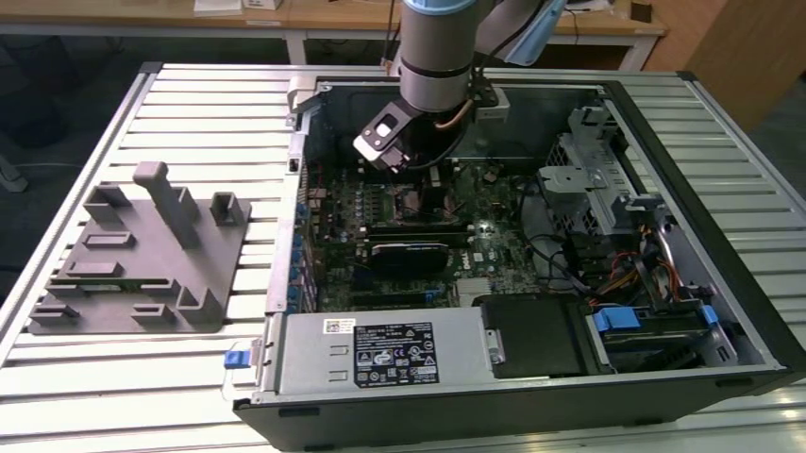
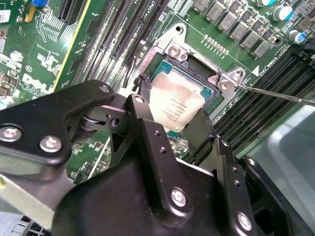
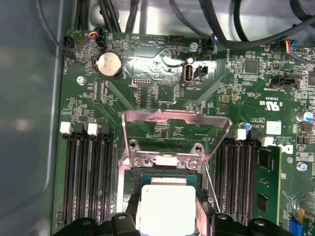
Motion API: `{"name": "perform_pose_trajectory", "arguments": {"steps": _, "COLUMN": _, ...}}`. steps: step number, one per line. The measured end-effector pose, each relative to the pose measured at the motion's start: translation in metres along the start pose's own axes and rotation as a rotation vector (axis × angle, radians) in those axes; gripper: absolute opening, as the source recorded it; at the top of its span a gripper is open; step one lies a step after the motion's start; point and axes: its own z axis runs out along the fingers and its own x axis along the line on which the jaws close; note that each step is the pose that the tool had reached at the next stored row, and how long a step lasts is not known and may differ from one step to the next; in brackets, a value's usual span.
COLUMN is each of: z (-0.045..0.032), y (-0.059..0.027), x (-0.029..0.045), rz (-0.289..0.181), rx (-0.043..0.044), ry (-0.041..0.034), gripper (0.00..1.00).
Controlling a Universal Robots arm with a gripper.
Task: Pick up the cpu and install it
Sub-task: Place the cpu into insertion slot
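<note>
contact is the hard part for you to judge. the two black jaws stand narrow, one at each of two opposite edges of the flat, square, silvery cpu [image 2: 176, 101]. they are still closing on it, though their tips cover those edges in both wrist views. the cpu [image 3: 165, 206] lies over the dark square socket [image 2: 197, 64], and you cannot tell whether it is seated or just above it. part of it is cut off at the picture's edge in the first wrist view.

count one cpu, one bare-metal load plate [image 3: 172, 117] hinged up and open beside the socket, two thin steel lever rods [image 3: 210, 189] next to it, one on each side, and one round silver coin cell [image 3: 109, 65].

the first wrist view gives you the green motherboard [image 3: 162, 88] with black memory slots [image 3: 91, 177] on both sides of the socket. the exterior view gives you the wider scene. the grey arm [image 1: 435, 57] reaches down into the open black computer case [image 1: 504, 411], and its wrist hides the socket there. one grey plastic fixture tray [image 1: 139, 255] lies well apart on the slatted metal tabletop [image 1: 189, 104], at the exterior view's left.
</note>
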Motion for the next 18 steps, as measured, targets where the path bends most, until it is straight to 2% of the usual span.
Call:
{"name": "perform_pose_trajectory", "arguments": {"steps": 7, "z": 0.0000, "y": -0.0024, "x": 0.0000, "rz": -0.001, "rx": 0.0001, "ry": 0.0004, "gripper": 0.53}}
{"name": "perform_pose_trajectory", "arguments": {"steps": 10, "z": 0.0001, "y": -0.0025, "x": 0.0001, "rz": -0.001, "rx": -0.0001, "ry": 0.0021, "gripper": 0.53}}
{"name": "perform_pose_trajectory", "arguments": {"steps": 13, "z": 0.0002, "y": -0.0026, "x": 0.0001, "rz": 0.000, "rx": -0.0003, "ry": 0.0085, "gripper": 0.53}}
{"name": "perform_pose_trajectory", "arguments": {"steps": 18, "z": 0.0012, "y": -0.0026, "x": 0.0001, "rz": 0.000, "rx": 0.0000, "ry": 0.0085, "gripper": 0.53}}
